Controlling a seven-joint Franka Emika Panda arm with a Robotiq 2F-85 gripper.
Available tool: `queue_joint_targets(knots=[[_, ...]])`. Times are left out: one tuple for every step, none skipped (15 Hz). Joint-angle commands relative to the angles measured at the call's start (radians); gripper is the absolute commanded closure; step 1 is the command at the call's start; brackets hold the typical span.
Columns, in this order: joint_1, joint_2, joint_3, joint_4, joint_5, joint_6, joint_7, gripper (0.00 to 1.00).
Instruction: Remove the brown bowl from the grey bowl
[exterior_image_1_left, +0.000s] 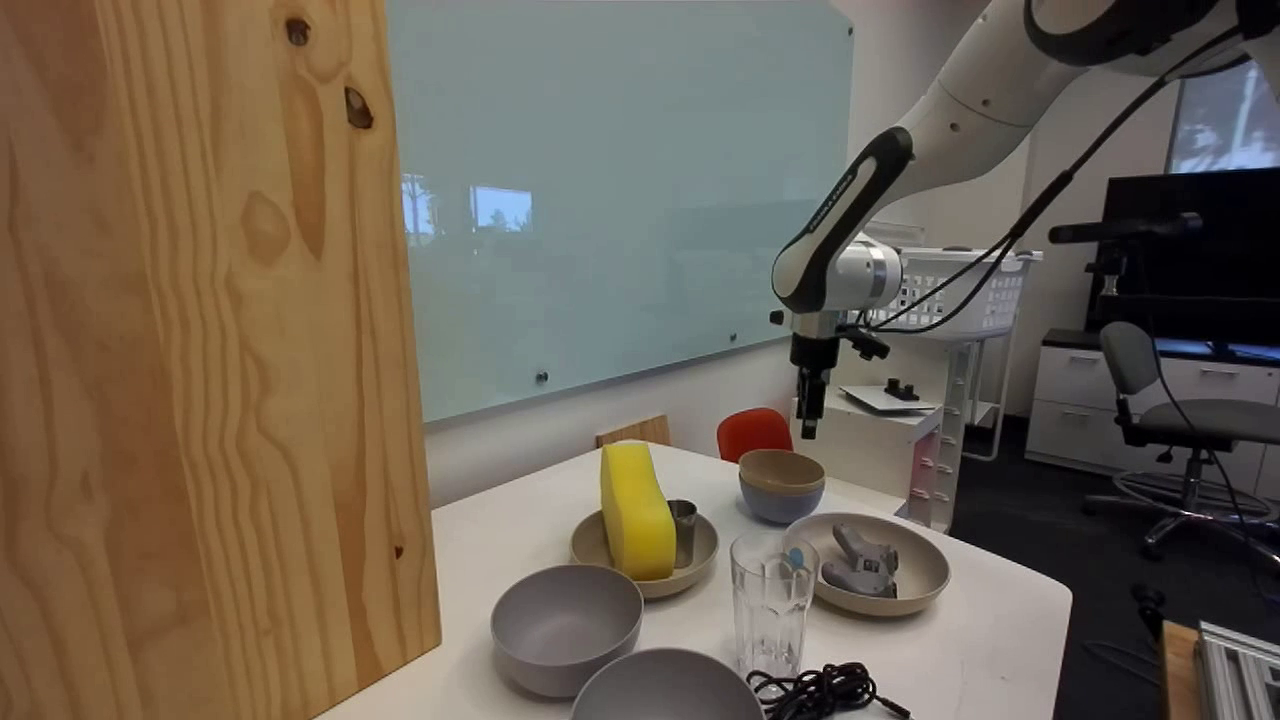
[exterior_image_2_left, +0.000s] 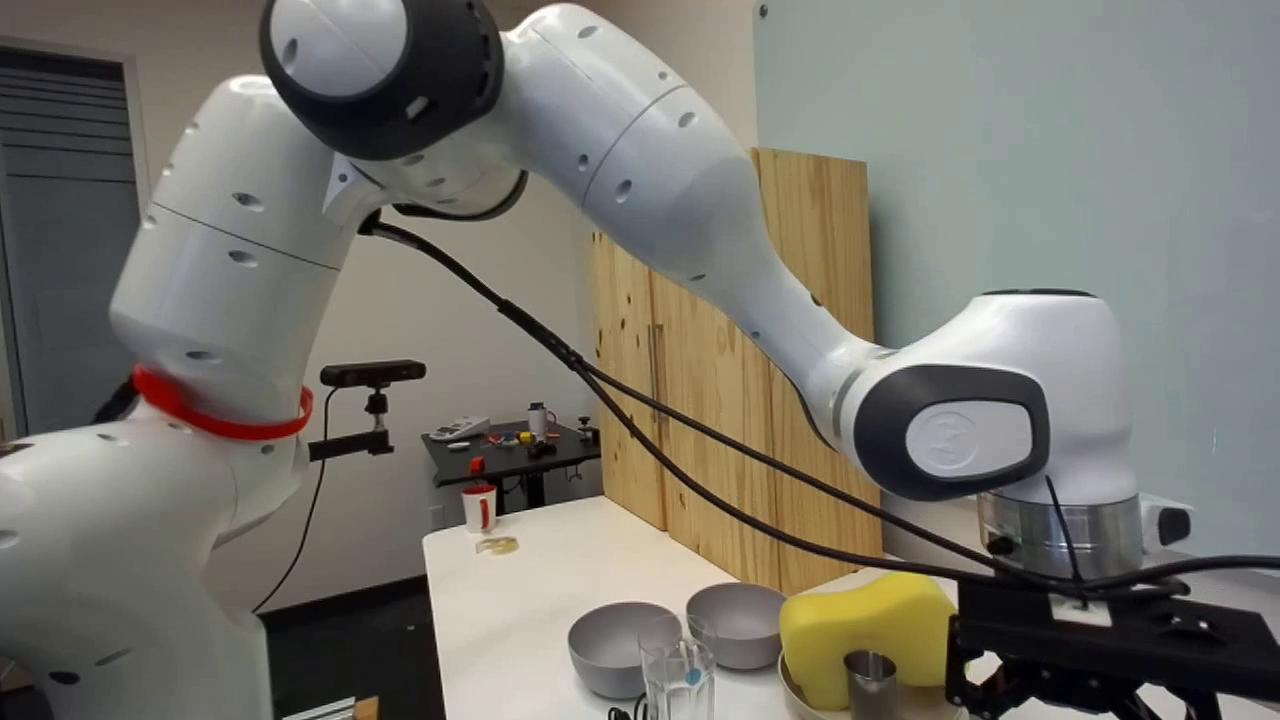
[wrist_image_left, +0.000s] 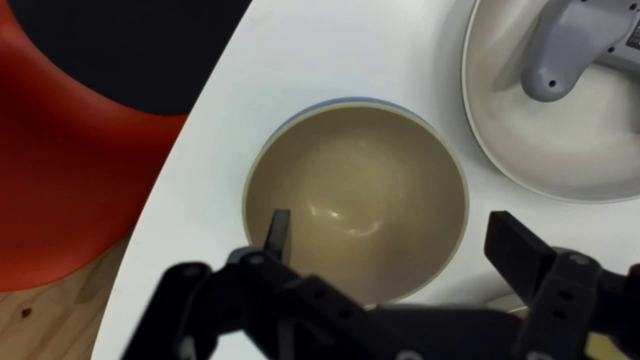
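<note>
The brown bowl (exterior_image_1_left: 782, 469) sits nested in the blue-grey bowl (exterior_image_1_left: 780, 503) at the table's far edge. In the wrist view I look down into the brown bowl (wrist_image_left: 360, 170); only a thin blue rim of the grey bowl (wrist_image_left: 352, 100) shows behind it. My gripper (exterior_image_1_left: 809, 430) hangs above the bowls, apart from them, pointing down. In the wrist view the gripper (wrist_image_left: 389, 220) is open and empty; one finger overlaps the brown bowl's inside, the other lies past its rim. In an exterior view the gripper's body (exterior_image_2_left: 1110, 650) shows, but its fingertips and both bowls are out of view.
A tan dish (exterior_image_1_left: 930, 560) with a grey game controller stands close beside the bowls. Another tan dish (exterior_image_1_left: 705, 565) holds a yellow block (exterior_image_1_left: 640, 520) and a metal cup (exterior_image_1_left: 683, 530). A glass (exterior_image_1_left: 773, 610), two grey bowls (exterior_image_1_left: 567, 625) and a red chair (exterior_image_1_left: 755, 432) are around.
</note>
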Motion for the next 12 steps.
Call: queue_joint_targets(knots=[[-0.041,0.127,0.058,0.122,0.044,-0.027,-0.061,0.00],[-0.037,0.148,0.066,0.146,0.032,-0.031,-0.056,0.00],[-0.035,0.161,0.074,0.163,0.024,-0.038,-0.055,0.00],[-0.030,0.176,0.078,0.181,0.014,-0.043,-0.049,0.00],[-0.025,0.191,0.082,0.199,0.006,-0.051,-0.045,0.00],[-0.017,0.208,0.084,0.217,-0.004,-0.055,-0.038,0.00],[-0.014,0.224,0.096,0.237,0.000,-0.074,-0.038,0.00],[-0.009,0.237,0.100,0.256,0.000,-0.087,-0.027,0.00],[-0.006,0.248,0.102,0.275,0.001,-0.106,-0.017,0.00],[0.001,0.262,0.098,0.295,0.001,-0.127,0.007,0.00],[0.013,0.274,0.086,0.310,-0.001,-0.147,0.047,0.00],[0.024,0.278,0.074,0.320,-0.002,-0.164,0.096,0.00]])
